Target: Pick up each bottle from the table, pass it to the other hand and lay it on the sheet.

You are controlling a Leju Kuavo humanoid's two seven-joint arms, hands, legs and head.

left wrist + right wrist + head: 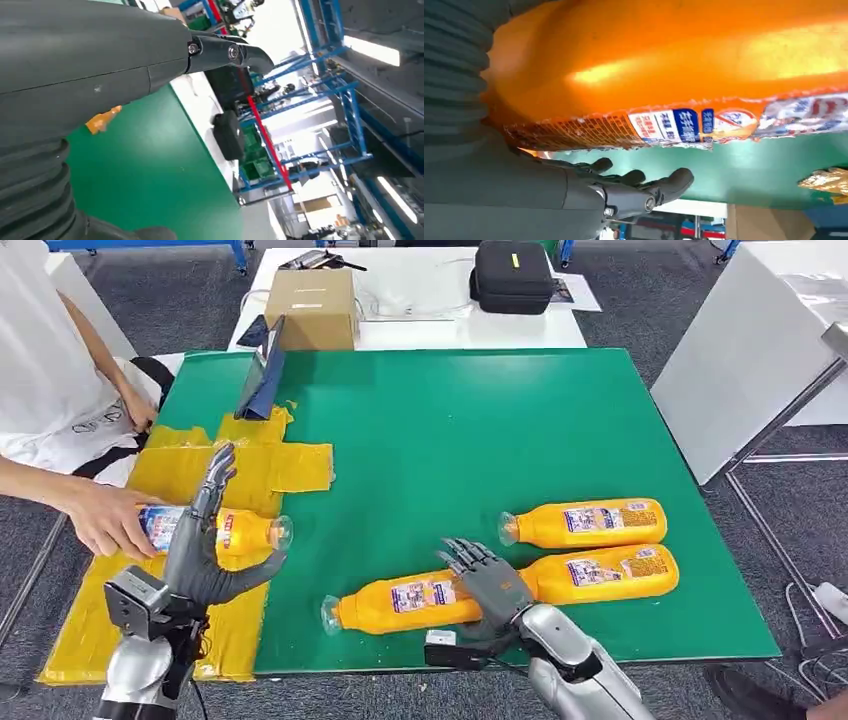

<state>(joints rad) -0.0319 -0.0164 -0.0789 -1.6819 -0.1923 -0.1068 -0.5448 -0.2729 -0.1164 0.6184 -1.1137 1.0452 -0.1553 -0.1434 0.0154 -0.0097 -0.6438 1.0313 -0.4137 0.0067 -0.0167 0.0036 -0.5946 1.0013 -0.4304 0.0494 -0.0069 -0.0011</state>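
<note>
One bottle (225, 531) is held over the yellow sheet (180, 475) by a person's hand, while the spread right hand (490, 580) rests at the next bottle (400, 605), which probably must be gripped next.

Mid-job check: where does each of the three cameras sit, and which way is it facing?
Head view: high on the body, looking forward and down at the green mat; both arms, left hand open and empty above a bottle over the yellow sheet, right hand at the nearest bottle.
Left wrist view: behind the left hand, looking across the mat at blue racks.
Right wrist view: behind the right hand, close on the nearest bottle.
Shared: that bottle shows in head and right wrist views.
</note>
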